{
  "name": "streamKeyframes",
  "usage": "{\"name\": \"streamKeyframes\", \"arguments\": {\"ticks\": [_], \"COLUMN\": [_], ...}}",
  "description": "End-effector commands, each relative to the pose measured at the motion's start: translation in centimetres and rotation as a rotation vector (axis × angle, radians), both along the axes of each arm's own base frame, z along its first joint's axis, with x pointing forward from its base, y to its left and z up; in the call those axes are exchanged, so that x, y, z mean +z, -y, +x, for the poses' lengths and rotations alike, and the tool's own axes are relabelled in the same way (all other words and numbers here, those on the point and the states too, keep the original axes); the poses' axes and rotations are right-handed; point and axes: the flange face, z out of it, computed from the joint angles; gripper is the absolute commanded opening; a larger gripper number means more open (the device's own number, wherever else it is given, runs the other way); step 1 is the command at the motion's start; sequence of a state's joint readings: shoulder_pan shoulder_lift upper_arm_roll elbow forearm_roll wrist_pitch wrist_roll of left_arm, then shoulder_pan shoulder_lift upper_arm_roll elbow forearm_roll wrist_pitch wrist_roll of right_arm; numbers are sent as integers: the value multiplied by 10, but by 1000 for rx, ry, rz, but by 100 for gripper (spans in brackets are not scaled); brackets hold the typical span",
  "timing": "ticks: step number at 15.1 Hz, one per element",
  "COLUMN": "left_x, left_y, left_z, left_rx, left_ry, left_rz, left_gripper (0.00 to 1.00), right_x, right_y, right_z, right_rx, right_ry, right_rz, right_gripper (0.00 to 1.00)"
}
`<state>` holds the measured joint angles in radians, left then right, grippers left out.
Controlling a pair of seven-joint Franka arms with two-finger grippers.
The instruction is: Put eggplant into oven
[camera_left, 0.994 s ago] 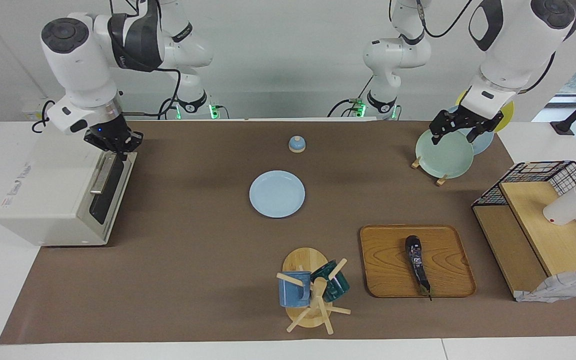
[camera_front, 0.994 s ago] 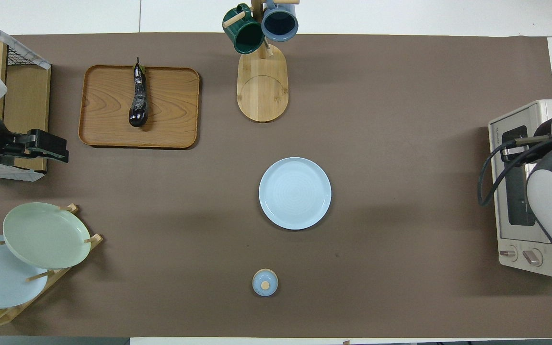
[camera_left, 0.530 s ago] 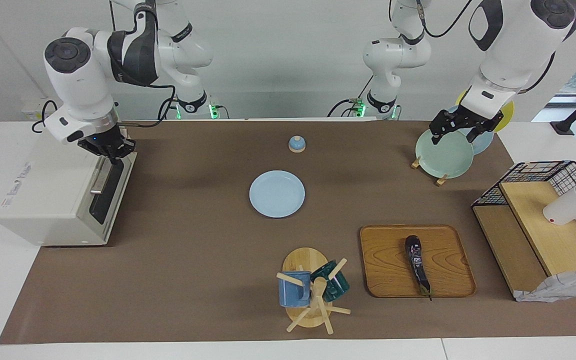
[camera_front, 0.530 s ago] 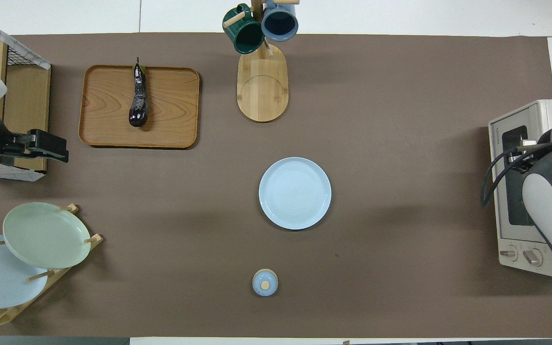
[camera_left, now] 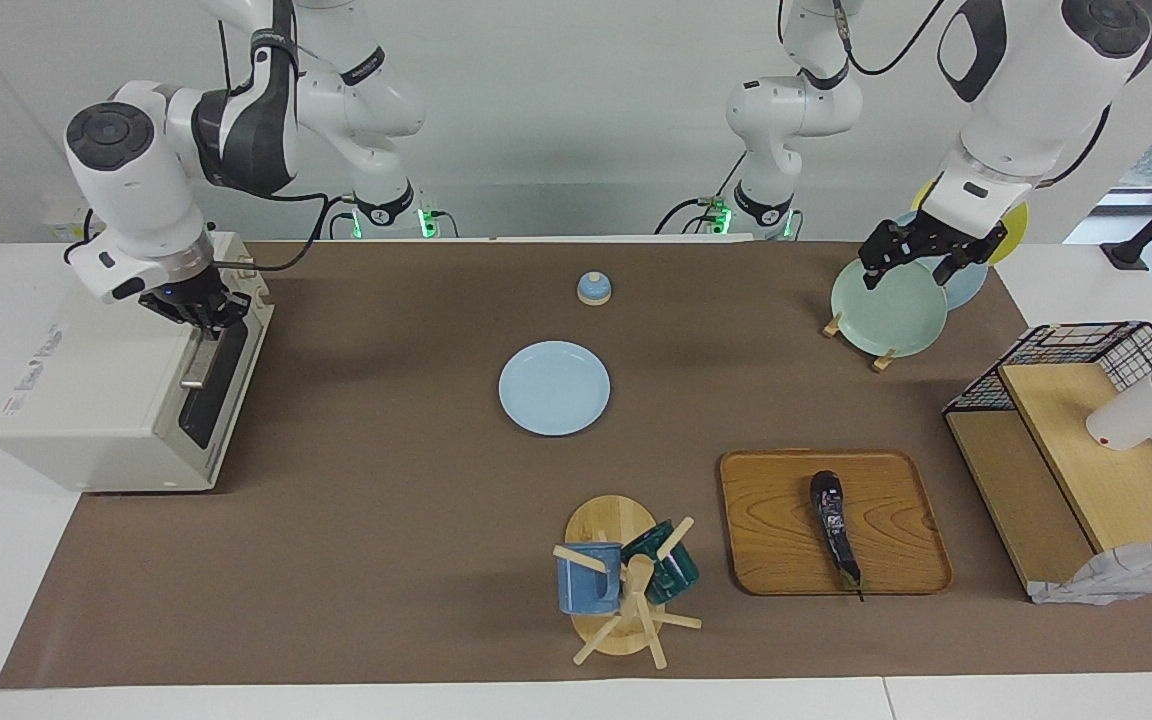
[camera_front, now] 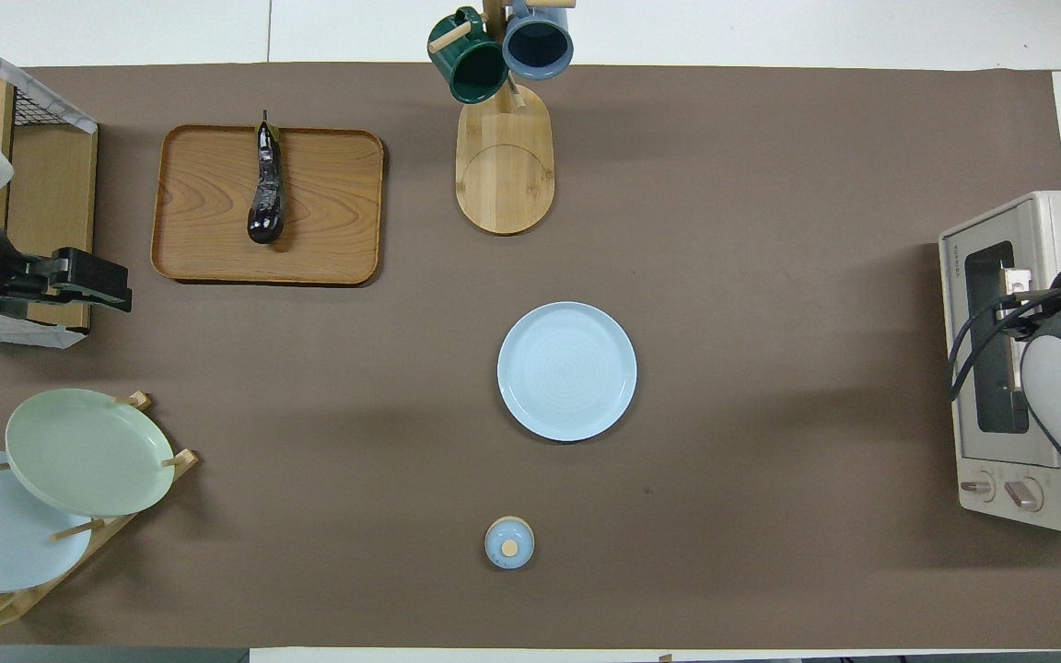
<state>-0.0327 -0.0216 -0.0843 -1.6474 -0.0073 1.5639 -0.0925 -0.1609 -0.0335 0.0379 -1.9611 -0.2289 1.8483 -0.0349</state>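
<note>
A brown mat [camera_left: 386, 520] covers a white table. At the right arm's end stands the cream-white toaster oven [camera_left: 106, 390], its dark glass door shut. The right gripper [camera_left: 204, 312] is at the door's metal bar handle [camera_left: 202, 350], fingers clenched; whether they grasp the handle cannot be told. At the left arm's end sits a wood and wire shelf unit [camera_left: 1086, 450]. Beside it, farther from the robots than the plate rack, a wooden tray [camera_left: 776, 530] holds the dark purple eggplant [camera_left: 834, 528], lying lengthwise, stem tip pointing away from the robots. The left gripper [camera_left: 919, 262] hangs near the rack's pale green plate [camera_left: 886, 310], fingers released and holding nothing. A light blue plate [camera_left: 554, 388] lies mid-table. A wooden mug tree [camera_left: 621, 590] carries a blue mug [camera_left: 586, 578] and a green mug [camera_left: 671, 565]. A small blue lid [camera_left: 593, 288] sits nearest the robots.
</note>
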Motion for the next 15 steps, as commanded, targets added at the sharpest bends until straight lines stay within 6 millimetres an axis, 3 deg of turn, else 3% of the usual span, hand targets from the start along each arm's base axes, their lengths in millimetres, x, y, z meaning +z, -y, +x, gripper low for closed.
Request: {"name": "streamKeyframes", "arguments": {"ticks": [1, 3, 6, 8, 10, 12, 15], "left_x": [2, 1, -26, -60, -108, -138, -188], "left_y": [-3, -3, 1, 8, 11, 11, 18], "left_z": [-3, 2, 20, 44, 78, 103, 125], "left_rx": [19, 18, 13, 6, 7, 6, -14], "left_ry": [8, 47, 72, 66, 81, 78, 74], "left_rz": [-12, -12, -19, -26, -41, -45, -48], "left_gripper": [100, 100, 100, 100, 100, 100, 100], "right_x": [-2, -9, -11, -11, -13, -14, -20], "right_y": [1, 1, 6, 6, 8, 7, 4], "right_z": [-7, -8, -10, -10, -12, -13, -14], "right_rx": [27, 37, 52, 61, 59, 58, 50], "right_ry": [2, 9, -1, -3, -8, -9, -13], "right_rz": [-16, -14, -11, -10, -9, -8, 3], "right_gripper": [0, 0, 0, 0, 0, 0, 0]}}
